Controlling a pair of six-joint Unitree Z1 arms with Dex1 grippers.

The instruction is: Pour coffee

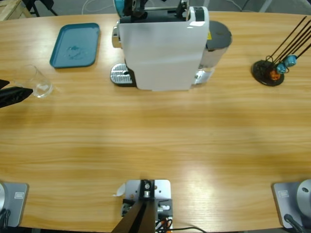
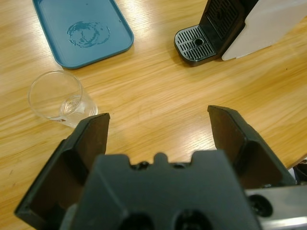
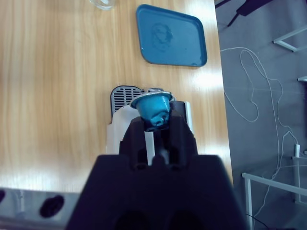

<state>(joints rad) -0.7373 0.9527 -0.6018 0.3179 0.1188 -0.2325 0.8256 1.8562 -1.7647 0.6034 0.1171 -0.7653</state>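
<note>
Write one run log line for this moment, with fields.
left gripper: open, near glass | right gripper: shut on blue pod, above coffee machine | tray: unused

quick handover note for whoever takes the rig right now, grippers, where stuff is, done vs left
Left gripper: open, empty, just short of the glass.
Right gripper: shut on the blue pod, held above the white coffee machine.
Teal tray: left of the machine, wet marks only.
Done: pod picked up.
Left: load the pod, set the glass on the drip grate, brew. No coffee visible yet.
</note>
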